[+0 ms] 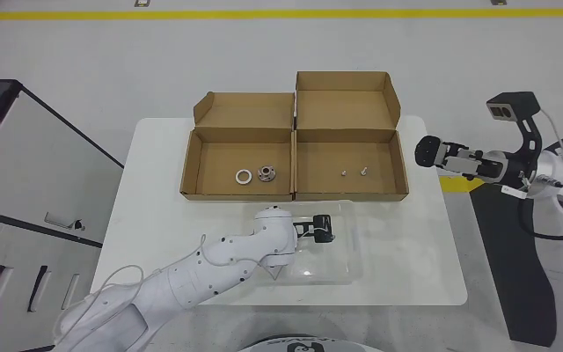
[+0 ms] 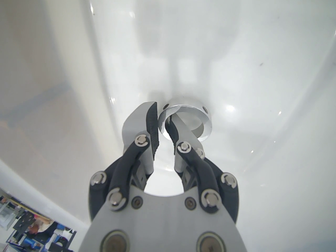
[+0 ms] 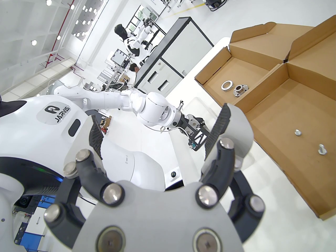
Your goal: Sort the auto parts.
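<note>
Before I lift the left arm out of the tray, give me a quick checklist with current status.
1. Left gripper jaws are closing to pinch the metal ring by its wall, one inside, one outside: ok.
2. Metal ring off the clear tray floor: not yet.
3. Bare floor in the left box beside its sorted ring and flanged hub: ok.
4. Right gripper open, beyond the right box, off the likely path: ok.
5. Right box holds just two bolts, so rings go left: ok.
</note>
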Robot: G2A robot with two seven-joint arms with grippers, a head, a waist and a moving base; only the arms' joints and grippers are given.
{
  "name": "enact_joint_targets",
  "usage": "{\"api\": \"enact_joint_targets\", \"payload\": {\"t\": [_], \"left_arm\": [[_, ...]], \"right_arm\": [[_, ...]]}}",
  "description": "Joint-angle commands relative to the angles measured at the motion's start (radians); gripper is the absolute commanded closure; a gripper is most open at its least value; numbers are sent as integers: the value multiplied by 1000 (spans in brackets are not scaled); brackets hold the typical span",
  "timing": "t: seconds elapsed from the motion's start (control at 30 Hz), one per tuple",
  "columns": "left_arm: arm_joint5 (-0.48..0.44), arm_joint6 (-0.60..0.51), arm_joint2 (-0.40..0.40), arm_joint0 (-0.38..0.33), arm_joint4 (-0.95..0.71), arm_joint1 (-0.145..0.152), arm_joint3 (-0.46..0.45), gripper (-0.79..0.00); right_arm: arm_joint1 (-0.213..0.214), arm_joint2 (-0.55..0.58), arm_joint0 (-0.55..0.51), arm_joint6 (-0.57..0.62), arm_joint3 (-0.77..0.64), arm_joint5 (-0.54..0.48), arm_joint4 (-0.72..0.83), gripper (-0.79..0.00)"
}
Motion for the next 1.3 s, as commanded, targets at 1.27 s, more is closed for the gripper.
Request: {"api": "enact_joint_targets", "payload": {"t": [1.27], "left_arm": [[158,26,-371,159,-135,76,-469,0]], "right_arm": [[0,0,0,0,0,0,0,-785]]}}
